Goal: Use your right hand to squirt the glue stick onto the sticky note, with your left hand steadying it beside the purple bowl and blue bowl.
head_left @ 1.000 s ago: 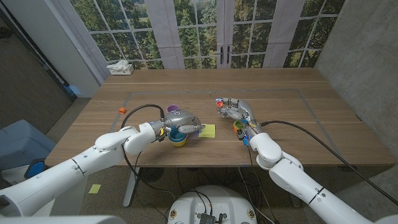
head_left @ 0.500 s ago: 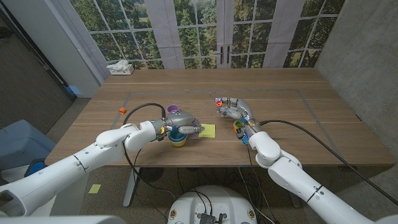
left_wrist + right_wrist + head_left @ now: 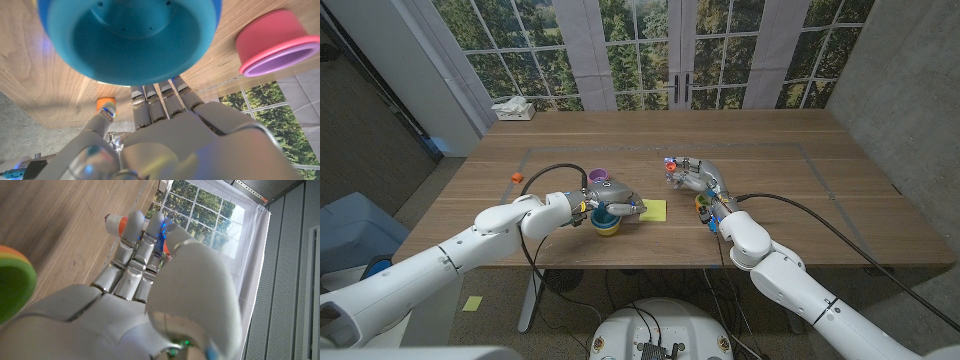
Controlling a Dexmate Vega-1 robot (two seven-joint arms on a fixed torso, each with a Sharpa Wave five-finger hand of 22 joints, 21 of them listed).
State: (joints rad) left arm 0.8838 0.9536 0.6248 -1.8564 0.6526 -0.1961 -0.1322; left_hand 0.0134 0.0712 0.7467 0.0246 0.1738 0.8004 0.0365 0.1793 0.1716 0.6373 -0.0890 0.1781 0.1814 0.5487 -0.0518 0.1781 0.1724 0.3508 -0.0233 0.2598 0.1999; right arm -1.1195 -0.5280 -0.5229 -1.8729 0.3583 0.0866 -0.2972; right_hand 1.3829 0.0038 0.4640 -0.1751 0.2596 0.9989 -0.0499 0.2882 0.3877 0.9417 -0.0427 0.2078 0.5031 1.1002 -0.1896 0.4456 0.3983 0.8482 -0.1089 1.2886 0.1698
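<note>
Right hand (image 3: 692, 177) is held above the table past the sticky note (image 3: 654, 209), well apart from it. Its fingers (image 3: 134, 235) curl around the glue stick (image 3: 114, 222), orange band and white end poking out beyond them. Left hand (image 3: 610, 194) reaches over the blue bowl (image 3: 605, 220), fingertips at the note's near edge; can't tell if they press it. Purple bowl (image 3: 598, 176) just behind the left hand. Small orange piece (image 3: 517, 177) further out on the table (image 3: 800, 200)
</note>
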